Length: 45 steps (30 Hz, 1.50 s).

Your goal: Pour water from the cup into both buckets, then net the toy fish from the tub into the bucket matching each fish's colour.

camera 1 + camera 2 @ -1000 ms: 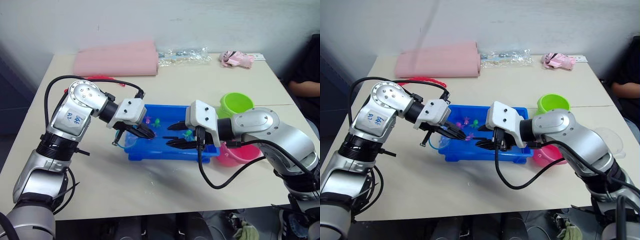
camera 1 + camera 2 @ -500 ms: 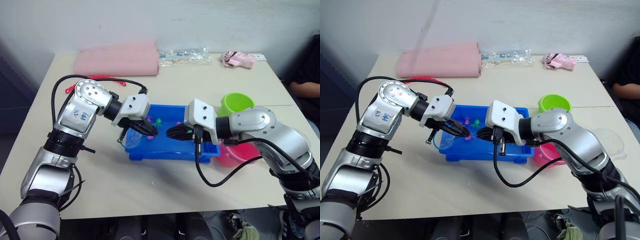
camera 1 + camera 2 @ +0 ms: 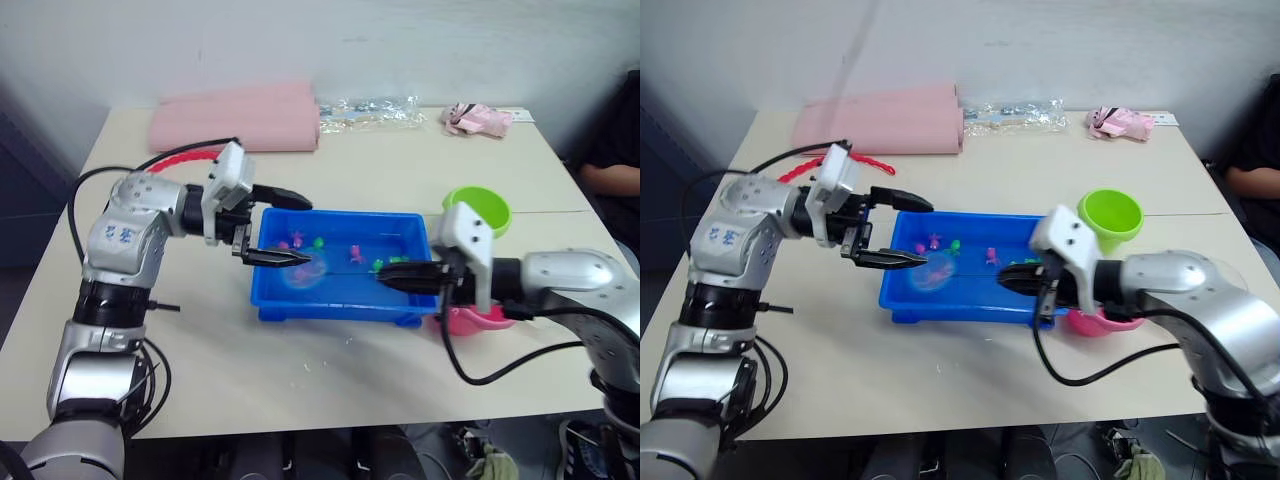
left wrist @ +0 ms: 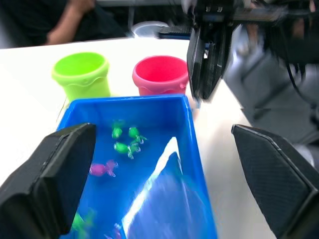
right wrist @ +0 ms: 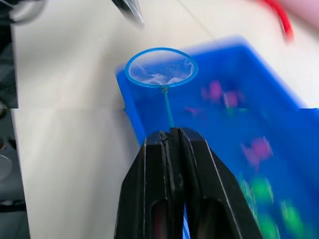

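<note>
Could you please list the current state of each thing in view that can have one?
Left hand: open, empty, over the tub's left end.
Right hand: shut on the net's handle.
Net: held over the tub's left end.
Tub: on the table, fish inside.
Green bucket: upright.
Pink bucket: upright.

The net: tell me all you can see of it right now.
The net is a small round hoop with a light blue rim and fine, see-through pale mesh, on a thin teal stick. The right pincer is shut on the stick's near end and holds the net out over the blue tub, hoop toward the tub's left end, near the open left pincer. Whether the hoop touches the tub floor I cannot tell. No fish shows in the mesh.
</note>
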{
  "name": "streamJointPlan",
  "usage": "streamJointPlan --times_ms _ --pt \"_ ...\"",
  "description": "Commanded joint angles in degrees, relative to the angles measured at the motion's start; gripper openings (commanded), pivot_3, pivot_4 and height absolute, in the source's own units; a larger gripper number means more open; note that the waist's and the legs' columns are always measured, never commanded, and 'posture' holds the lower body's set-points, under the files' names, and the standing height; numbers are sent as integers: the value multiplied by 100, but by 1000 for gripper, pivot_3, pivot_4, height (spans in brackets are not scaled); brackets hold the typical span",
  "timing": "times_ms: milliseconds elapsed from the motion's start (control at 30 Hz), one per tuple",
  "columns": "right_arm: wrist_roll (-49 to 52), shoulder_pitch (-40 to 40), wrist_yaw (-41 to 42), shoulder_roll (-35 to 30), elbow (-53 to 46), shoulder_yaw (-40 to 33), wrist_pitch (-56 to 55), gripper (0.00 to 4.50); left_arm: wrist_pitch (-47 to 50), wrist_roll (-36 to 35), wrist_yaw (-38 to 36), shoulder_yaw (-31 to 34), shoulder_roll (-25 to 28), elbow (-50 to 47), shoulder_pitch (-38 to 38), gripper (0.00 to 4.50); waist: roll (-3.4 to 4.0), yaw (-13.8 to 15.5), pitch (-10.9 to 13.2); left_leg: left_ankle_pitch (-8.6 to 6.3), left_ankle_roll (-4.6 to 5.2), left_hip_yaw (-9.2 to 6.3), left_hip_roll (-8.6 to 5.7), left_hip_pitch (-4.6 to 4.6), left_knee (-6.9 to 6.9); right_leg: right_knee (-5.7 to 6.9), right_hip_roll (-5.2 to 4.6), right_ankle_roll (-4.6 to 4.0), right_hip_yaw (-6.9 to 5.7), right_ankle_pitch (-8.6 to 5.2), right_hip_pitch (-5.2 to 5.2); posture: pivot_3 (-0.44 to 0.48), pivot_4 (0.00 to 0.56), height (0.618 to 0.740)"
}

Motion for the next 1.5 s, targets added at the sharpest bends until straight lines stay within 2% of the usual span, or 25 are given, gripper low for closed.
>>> streamJointPlan --times_ms 33,167,300,467,767,967,1300,1400,1500 --pt "424 446 -304 -67 -417 -642 434 0 524 -535 187 312 184 -885 453 4469 0 -7 0 2 -1 -1 2 1 1 4 1 0 0 0 0 0 150 738" --pt "607 1041 -738 124 -530 -990 664 0 621 -484 537 393 401 -1368 1198 4469 0 -7 0 3 -3 -7 3 6 -2 4 1 0 2 0 6 0 150 738" --pt "564 1157 -1132 347 -335 -861 666 0 562 -363 757 351 563 -1383 1513 4469 1 -6 -1 3 -3 -6 1 9 -2 6 1 -1 5 0 7 0 150 738" --pt "300 1215 -1427 465 75 -565 481 0 441 -301 1060 359 540 -1289 1500 4469 1 22 -1 3 -3 -8 -2 8 -2 2 0 -1 4 0 8 0 150 738" --pt "-519 1050 -1647 777 863 218 -540 0 384 -329 1433 380 380 -1091 1348 4469 2 -3 -1 3 -3 -2 -2 7 -3 3 2 0 4 0 6 0 150 738" --pt "-732 805 -1870 1216 1087 192 -1001 0 334 -292 1422 331 414 -1023 1301 4469 2 -2 0 4 -3 -1 0 7 -4 2 3 0 3 0 4 0 150 738" --pt "-1093 1068 -1509 866 619 349 -1720 0 257 -229 1489 247 314 -828 1100 4469 3 0 0 3 -3 1 -1 7 -4 2 3 0 4 0 4 0 150 738" --pt "-1098 1197 -1386 664 406 238 -1789 0 444 -347 1512 238 252 -785 989 4469 3 6 0 3 -3 1 -1 7 -4 2 3 0 4 0 4 0 150 738" --pt "-941 1599 -1211 417 -83 -170 -1824 0 515 -390 1615 193 35 -744 860 4469 3 49 0 3 -3 -3 -2 5 -4 0 2 0 2 0 5 0 150 738"
